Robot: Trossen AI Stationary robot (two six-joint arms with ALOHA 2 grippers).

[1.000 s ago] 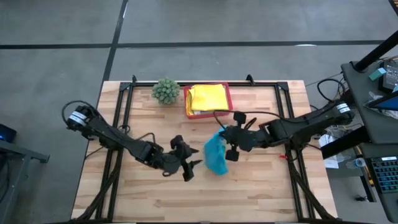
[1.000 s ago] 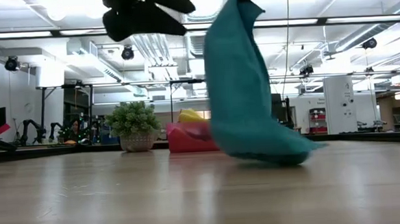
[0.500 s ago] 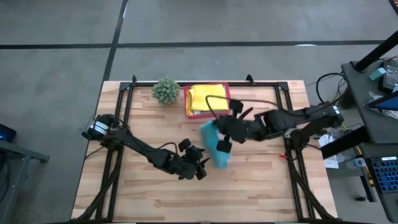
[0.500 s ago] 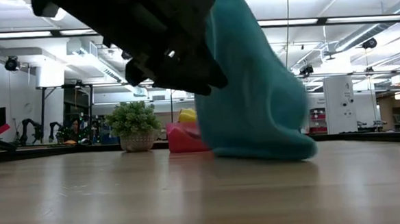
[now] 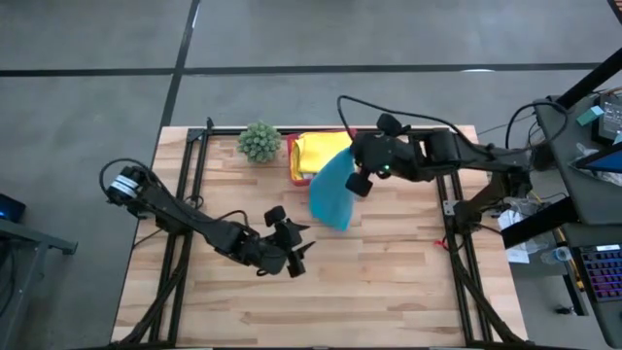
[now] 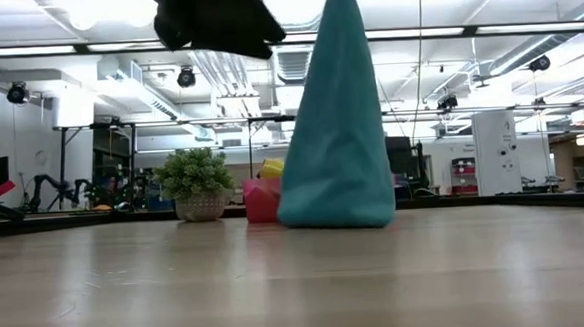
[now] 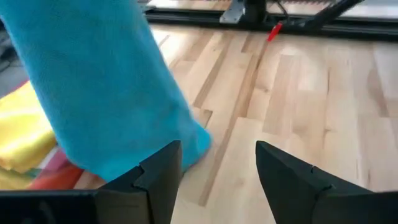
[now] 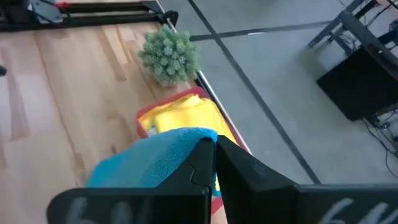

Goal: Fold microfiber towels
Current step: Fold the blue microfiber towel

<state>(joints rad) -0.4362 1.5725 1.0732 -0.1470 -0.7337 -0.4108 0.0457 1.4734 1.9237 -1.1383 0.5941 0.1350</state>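
A teal blue microfiber towel [image 5: 330, 192] hangs from my right gripper [image 5: 358, 181], which is shut on it above the table's far middle, just in front of the pink tray [image 5: 293, 167]. In the low view the towel [image 6: 335, 121] hangs long, with its lower end [image 6: 335, 216] at or just above the table; I cannot tell which. Yellow towels [image 5: 321, 151] lie in the tray; the other towels do not show. My left gripper [image 5: 292, 256] is open and empty, nearer the table's middle. In the left wrist view [image 7: 217, 174] its fingers face the towel's lower end [image 7: 124, 124]. My right gripper pinches the towel's top edge [image 8: 180, 146] between its two shut fingers [image 8: 205, 168]. One layer or several, I cannot tell. The towel hangs straight down below the fingers in a long narrow drape.
A small round spiky green plant [image 5: 259, 141] stands at the far edge, left of the tray. Black frame rails [image 5: 190, 185] run along the table's left and right sides. Bare wood [image 5: 389, 282] lies toward the near edge.
My right gripper has gone up and toward the table's far edge with the teal towel. The towel lay bunched on the table at its lower end and now hangs straight and long. My left gripper dipped toward the towel, then drew back up and left, staying open.
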